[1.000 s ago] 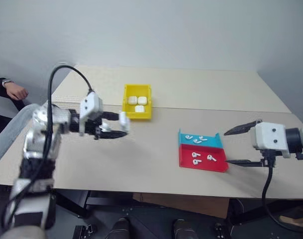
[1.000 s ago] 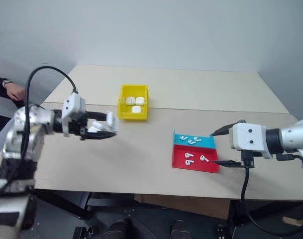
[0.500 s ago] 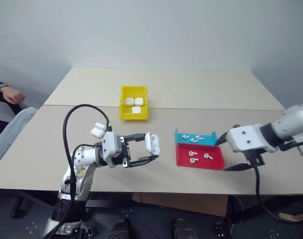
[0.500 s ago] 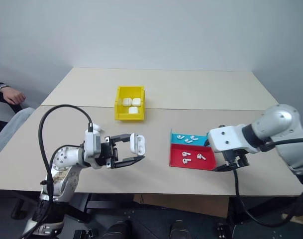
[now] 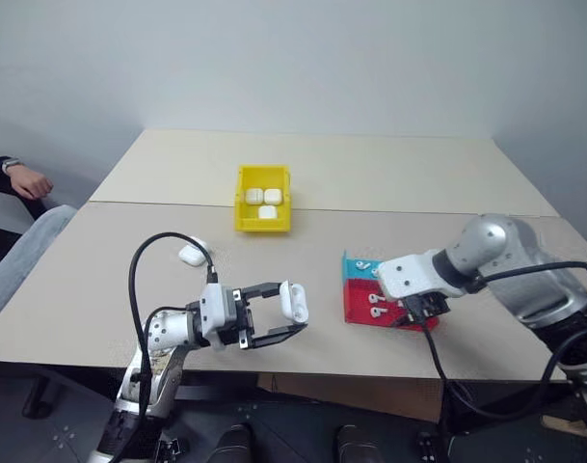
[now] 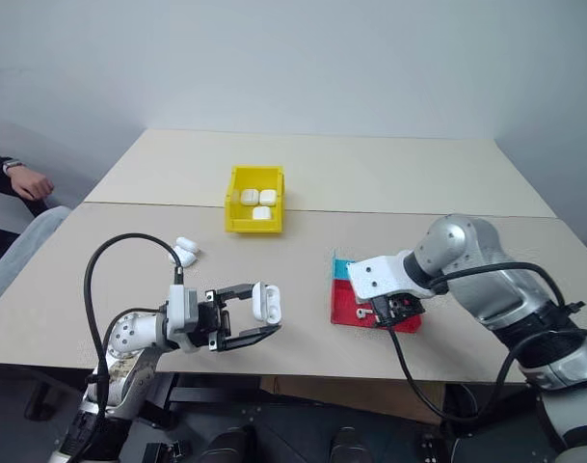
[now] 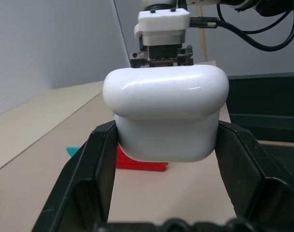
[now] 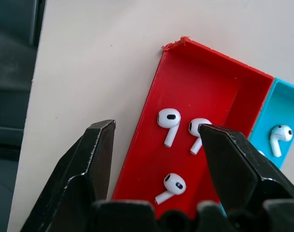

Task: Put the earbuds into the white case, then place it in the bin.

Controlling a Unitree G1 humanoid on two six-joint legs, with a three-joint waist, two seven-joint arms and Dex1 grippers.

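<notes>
Table: beige tabletop [image 5: 370, 174] before a plain grey wall; I work at its near edge. A person's hand [image 5: 31, 180] rests at 9 o'clock, well apart.
Bin: yellow bin [image 5: 264, 226] at 12 o'clock from my grippers, already holding three closed white cases [image 5: 263, 199]; I judge it the drop point.
Trays: red tray [image 5: 362, 307] and blue tray [image 5: 355, 267], touching, at 3 o'clock from the held case; I read the two colours as a way of sorting the buds.
Left gripper: left gripper [image 5: 288, 314] points level toward 3 o'clock, fingers clamped on the body of the white case [image 7: 166, 118], which it keeps upright above the table, presumably so the other arm can load it. From here I cannot tell whether the lid is up.
Right gripper: right gripper [image 8: 156, 159] points steeply down over the red tray, fingers apart and holding nothing, straddling the buds as if to pinch one.
Spare cases: spare cases [image 6: 185, 251] lie on the table at 10 o'clock from the left gripper.
Earbuds: three earbuds [image 8: 168, 121] lie loose in the red tray; more earbuds [image 8: 279, 136] lie in the blue one.
</notes>
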